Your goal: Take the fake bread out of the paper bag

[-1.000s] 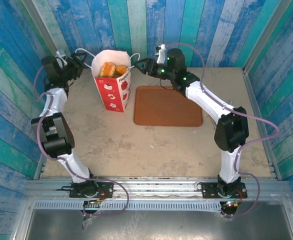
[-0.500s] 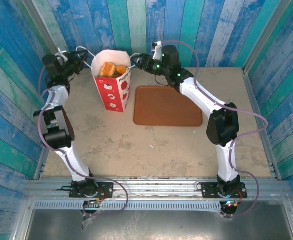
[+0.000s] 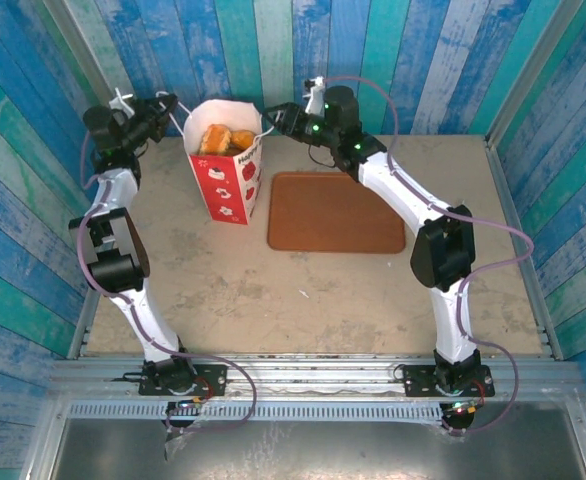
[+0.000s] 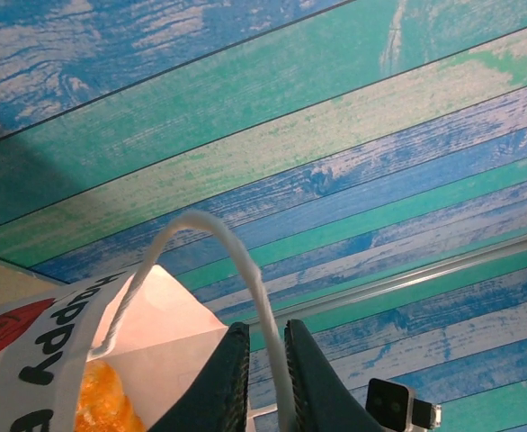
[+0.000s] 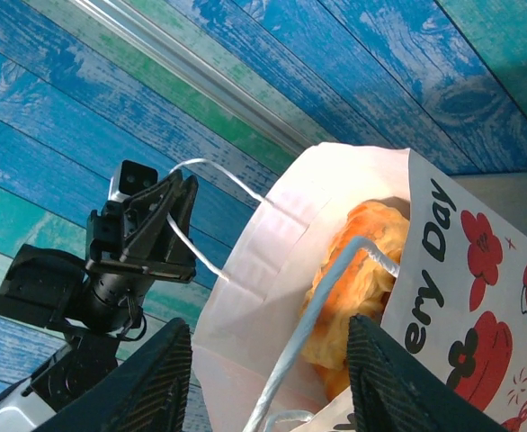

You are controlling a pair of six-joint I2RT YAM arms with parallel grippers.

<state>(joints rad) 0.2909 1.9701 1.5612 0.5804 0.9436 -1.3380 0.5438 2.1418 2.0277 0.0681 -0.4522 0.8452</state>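
A flat brown tray (image 3: 335,213) is lying on the beige surface (image 3: 213,300), toward its far side and right of centre. A tiny pale speck (image 3: 302,293) is sitting just nearer than the tray. Blue and green plank walls (image 3: 403,60) are enclosing the surface on three sides, and a metal rail (image 3: 313,372) is running along its near edge.

Left end effector (image 4: 263,340) pinched closed, right end effector (image 5: 268,335) spread, arms extended forward.
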